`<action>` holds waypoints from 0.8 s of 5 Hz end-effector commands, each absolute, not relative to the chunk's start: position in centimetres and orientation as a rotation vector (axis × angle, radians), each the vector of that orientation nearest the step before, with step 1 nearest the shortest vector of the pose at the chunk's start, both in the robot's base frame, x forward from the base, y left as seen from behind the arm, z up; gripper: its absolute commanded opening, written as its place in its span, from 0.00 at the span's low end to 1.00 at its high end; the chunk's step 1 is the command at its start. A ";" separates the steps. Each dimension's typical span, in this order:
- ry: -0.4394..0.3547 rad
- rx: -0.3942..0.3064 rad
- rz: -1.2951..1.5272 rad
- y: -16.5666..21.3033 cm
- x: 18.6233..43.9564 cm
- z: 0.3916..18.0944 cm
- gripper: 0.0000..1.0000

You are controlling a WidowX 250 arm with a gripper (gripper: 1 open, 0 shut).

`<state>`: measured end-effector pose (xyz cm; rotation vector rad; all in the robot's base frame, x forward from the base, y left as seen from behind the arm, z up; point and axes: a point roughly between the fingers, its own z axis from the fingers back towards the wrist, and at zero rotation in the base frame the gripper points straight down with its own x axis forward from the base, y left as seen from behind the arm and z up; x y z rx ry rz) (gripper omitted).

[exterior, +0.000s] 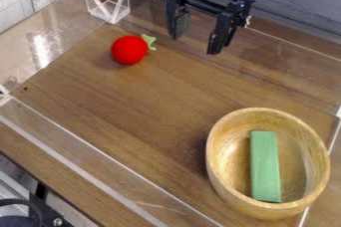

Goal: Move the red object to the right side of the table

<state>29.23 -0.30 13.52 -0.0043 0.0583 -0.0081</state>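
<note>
Though near table edge, red fruit uncrowded

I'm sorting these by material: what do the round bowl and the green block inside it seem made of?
Round light-tan bowl: probably wood, smooth, judging by its warm tan colour. Green rectangular block: matte, evenly coloured; painted wood, foam or plastic, I can't tell which.

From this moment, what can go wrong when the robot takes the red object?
The red object looks round, so it might roll away if a fingertip pushes it. The open gripper is beside it, not over it; lowering there would probably miss. The green stem could make the grip uneven.
</note>
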 end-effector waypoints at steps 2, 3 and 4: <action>0.081 -0.016 -0.174 2.7 27.6 12.5 1.00; 0.041 -0.024 -0.208 6.8 27.3 11.8 1.00; -0.037 -0.066 -0.251 10.5 26.9 11.4 1.00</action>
